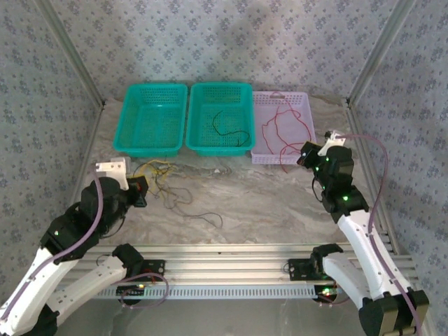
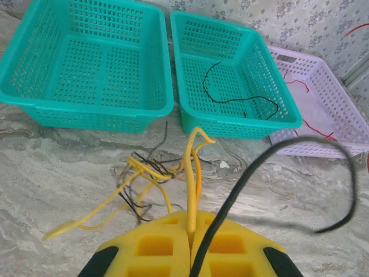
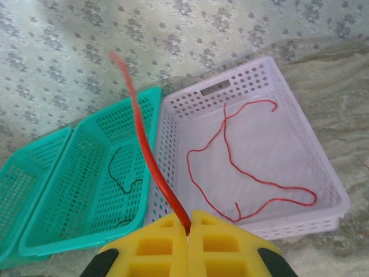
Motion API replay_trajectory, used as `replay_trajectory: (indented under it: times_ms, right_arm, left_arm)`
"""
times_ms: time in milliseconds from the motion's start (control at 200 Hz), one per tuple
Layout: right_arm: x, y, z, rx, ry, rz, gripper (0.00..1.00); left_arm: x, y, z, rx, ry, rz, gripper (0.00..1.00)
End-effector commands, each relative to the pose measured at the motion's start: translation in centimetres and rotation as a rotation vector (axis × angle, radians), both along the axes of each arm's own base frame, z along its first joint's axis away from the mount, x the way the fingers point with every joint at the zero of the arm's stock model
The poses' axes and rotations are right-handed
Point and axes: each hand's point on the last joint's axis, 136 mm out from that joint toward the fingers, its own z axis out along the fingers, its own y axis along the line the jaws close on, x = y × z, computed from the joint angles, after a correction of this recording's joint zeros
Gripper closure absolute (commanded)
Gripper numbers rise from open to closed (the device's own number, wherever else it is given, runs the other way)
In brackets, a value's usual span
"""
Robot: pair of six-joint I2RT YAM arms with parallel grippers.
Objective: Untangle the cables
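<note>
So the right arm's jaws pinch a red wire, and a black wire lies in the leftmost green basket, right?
Not quite: the black wire lies in the middle green basket, as the left wrist view shows. The right jaws do pinch a red wire.

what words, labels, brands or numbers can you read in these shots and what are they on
None can be read in any view.
The left teal basket, middle teal basket, lilac basket and marble table: no print.
The wallpaper: flower pattern only.
The left gripper, shut on a yellow cable, and right gripper, shut on a red cable: plain yellow fingers, unmarked.
The arms: green lights, no lettering I can make out.
</note>
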Motion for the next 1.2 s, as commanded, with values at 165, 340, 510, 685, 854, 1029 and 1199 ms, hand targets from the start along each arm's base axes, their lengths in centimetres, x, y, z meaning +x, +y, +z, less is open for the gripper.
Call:
replay_trajectory:
  times_ms: [165,340,510,685,854,1029,1199]
  right_arm:
    - [-0.6,-1.9,5.0,-0.035,-0.055,-0.093,1.00]
    - [2.1,-1.8,6.7,-0.071,-0.059,-0.103,1.00]
    - [7.2,-1.2,4.1,-0.113,0.112,-0.094,1.00]
    - [11.8,-1.3,1.5,-0.126,0.185,-0.125,1.00]
    - [15.8,-0.9,-2.2,-0.181,0.273,-0.121,1.00]
    - [18.3,-0.8,-6.8,-0.215,0.379,-0.119,1.00]
    - [18.8,-0.3,-10.6,-0.230,0.446,-0.108,1.00]
  left_arm:
    - [0.9,-1.0,0.5,-0.013,-0.018,-0.012,1.00]
    - [1.6,-2.5,0.0,-0.039,0.002,-0.043,1.00]
    - [2.0,-3.5,-0.1,-0.068,0.014,-0.061,1.00]
    - [2.2,-4.3,-0.5,-0.089,0.034,-0.076,1.00]
    - [2.5,-4.9,-0.8,-0.112,0.036,-0.088,1.00]
    - [2.5,-5.0,-1.0,-0.109,0.041,-0.090,1.00]
    - [2.6,-5.1,-1.1,-0.106,0.041,-0.090,1.00]
